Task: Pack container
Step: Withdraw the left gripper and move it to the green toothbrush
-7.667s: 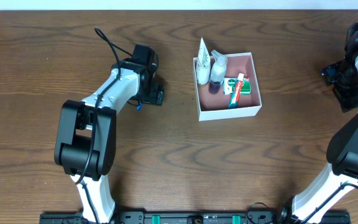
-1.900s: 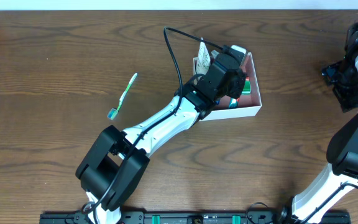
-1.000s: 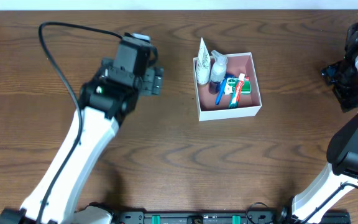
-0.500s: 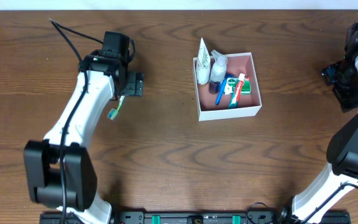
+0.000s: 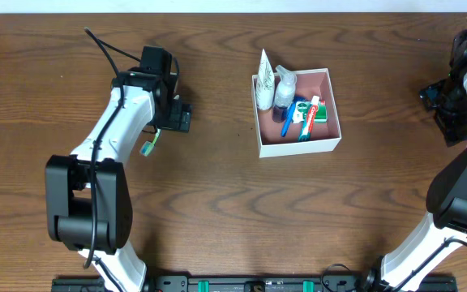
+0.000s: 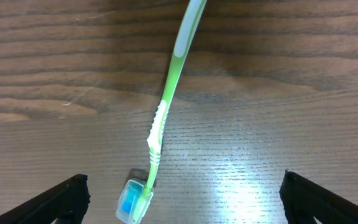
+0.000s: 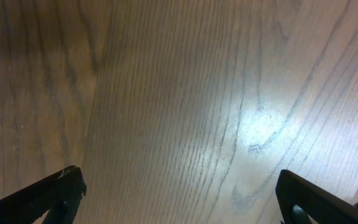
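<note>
The container (image 5: 298, 148) is a white square box with a pink inside, right of the table's middle. It holds a white tube (image 5: 263, 69), a clear spray bottle (image 5: 284, 79), a blue toothbrush (image 5: 287, 122), a red-and-white toothpaste tube (image 5: 307, 118) and a green-and-white soap box (image 5: 322, 114). A green toothbrush (image 6: 166, 99) lies on the table at the left, its head (image 5: 147, 148) showing beside my left arm. My left gripper (image 5: 178, 116) is open above it (image 6: 182, 205), the capped brush head between the fingers (image 6: 64, 198). My right gripper (image 5: 434, 97) is open and empty at the far right.
The right wrist view shows only bare wood between the open gripper (image 7: 185, 199). A black cable (image 5: 108, 49) loops off the left arm. The table's far edge runs along the top of the overhead view.
My left arm put the blue toothbrush into the box, let go, swung back left and settled over the green toothbrush. The right arm has not moved.
</note>
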Robot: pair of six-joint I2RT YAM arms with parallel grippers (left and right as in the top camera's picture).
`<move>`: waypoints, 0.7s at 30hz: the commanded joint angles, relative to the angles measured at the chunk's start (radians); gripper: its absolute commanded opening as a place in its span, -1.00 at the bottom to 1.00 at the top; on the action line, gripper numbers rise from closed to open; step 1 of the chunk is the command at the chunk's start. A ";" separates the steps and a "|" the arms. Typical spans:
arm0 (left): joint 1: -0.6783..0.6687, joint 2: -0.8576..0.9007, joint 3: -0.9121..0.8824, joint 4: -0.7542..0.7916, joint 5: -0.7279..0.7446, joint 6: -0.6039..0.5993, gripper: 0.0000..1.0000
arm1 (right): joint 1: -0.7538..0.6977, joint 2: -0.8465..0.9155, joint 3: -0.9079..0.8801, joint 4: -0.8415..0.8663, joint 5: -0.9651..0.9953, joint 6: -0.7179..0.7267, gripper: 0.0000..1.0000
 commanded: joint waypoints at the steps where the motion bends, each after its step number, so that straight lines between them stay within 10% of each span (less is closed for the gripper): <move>1: 0.005 0.027 -0.002 0.010 0.017 0.019 0.96 | -0.002 0.005 0.005 -0.001 0.014 0.013 0.99; 21: 0.060 0.066 -0.005 0.030 0.055 0.042 0.96 | -0.002 0.005 0.005 -0.002 0.014 0.013 0.99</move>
